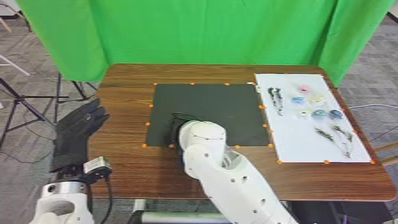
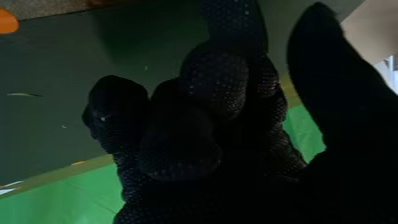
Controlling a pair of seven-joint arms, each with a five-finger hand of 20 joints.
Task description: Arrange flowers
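Wooden table (image 1: 123,155) (faintly glossy), matt dark mat (image 1: 209,102), cloth curtain (image 1: 209,37).

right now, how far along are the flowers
No arranging looks done: the blossoms and stems lie spread out on the white sheet. I can't make out anything held in the right hand, over the dark mat, or in the open left hand. Likely left: picking up blossoms and stems and putting them together.

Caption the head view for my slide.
The right hand at the dark mat, flowers on the white sheet beside it.
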